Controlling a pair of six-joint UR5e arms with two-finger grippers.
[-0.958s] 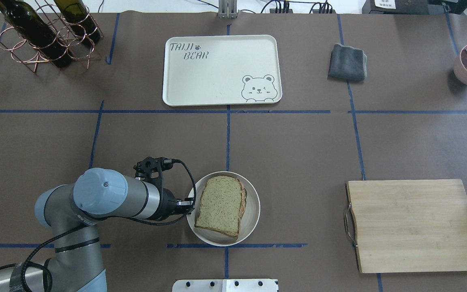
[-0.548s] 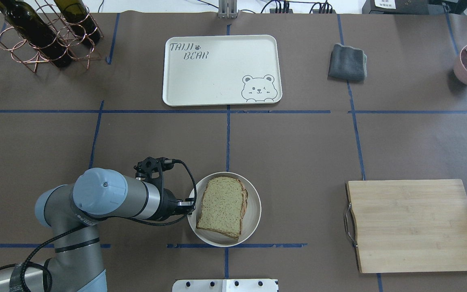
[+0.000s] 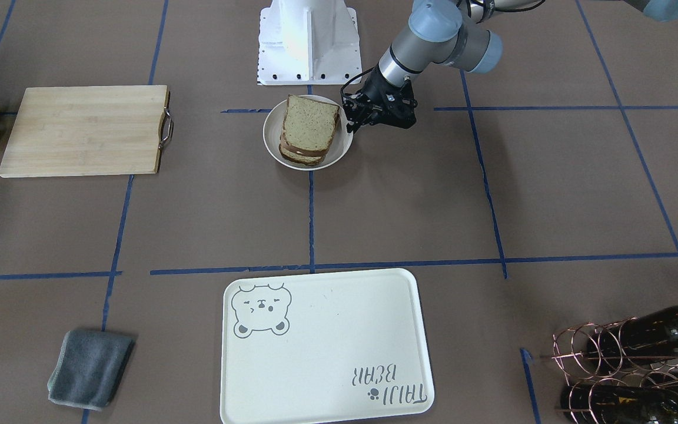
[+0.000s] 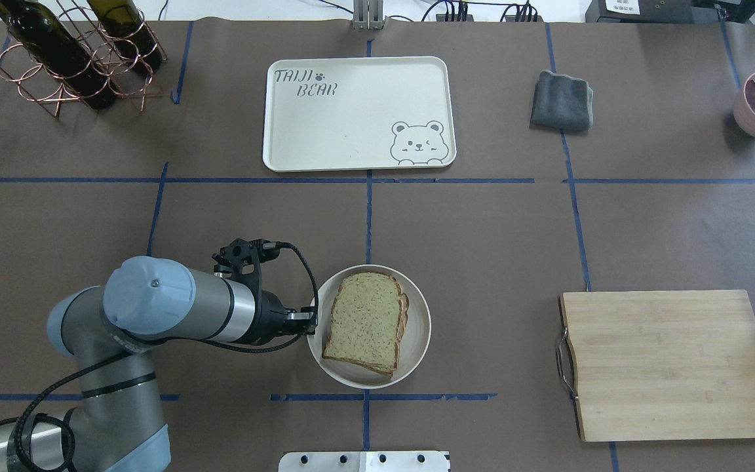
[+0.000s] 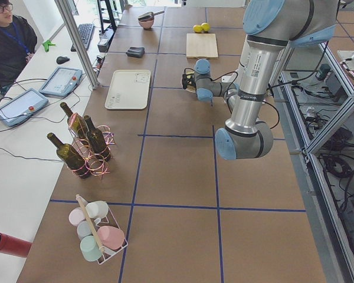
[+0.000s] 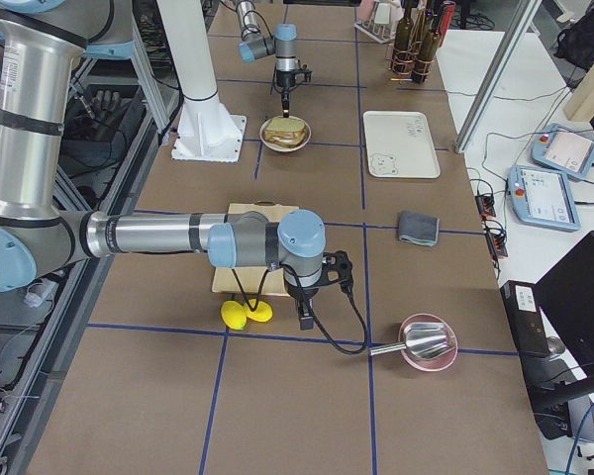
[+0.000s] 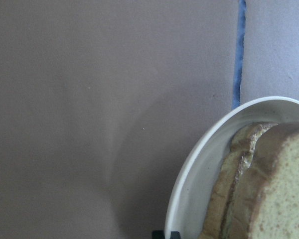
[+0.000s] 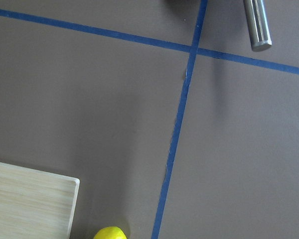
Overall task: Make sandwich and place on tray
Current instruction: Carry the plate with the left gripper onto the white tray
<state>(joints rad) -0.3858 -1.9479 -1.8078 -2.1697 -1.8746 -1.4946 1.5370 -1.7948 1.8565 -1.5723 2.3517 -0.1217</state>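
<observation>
The left arm [image 4: 207, 314] is showing silver-grey tubes with pale blue joint caps; a black cable [image 4: 310, 278] is looping off its black wrist

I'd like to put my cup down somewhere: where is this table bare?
Bare: the whole tray, the cutting board, and the brown table stretch between tray and dish. Crowded: beside the dish, where the left arm has its jaws at the rim, and the wine rack corner.

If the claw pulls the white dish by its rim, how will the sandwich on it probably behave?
The sandwich is loose stacked slices, already slightly offset, so they may slide apart. The dish has a low rim, so a tilt could probably spill them.
</observation>
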